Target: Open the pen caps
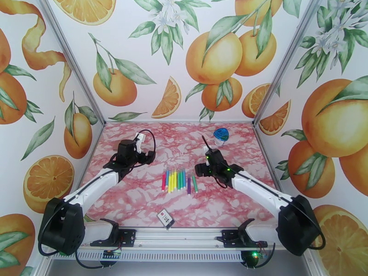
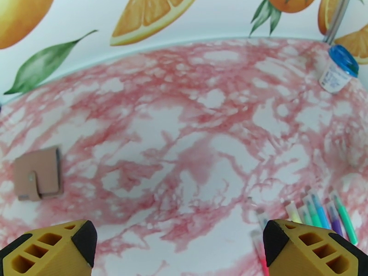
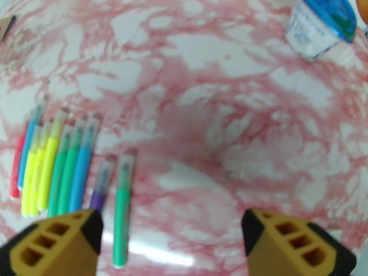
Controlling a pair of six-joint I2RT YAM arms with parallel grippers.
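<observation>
Left pincer (image 2: 179, 242) and right pincer (image 3: 172, 228) gape wide, empty; pen caps (image 3: 125, 165) still on

About ten thin marker pens (image 1: 179, 181), pink, blue, yellow, green and purple, lie flat side by side in a row. Their short translucent caps (image 3: 90, 129) are all on, at the far ends. One purple and one green pen lie slightly apart at the right.
</observation>
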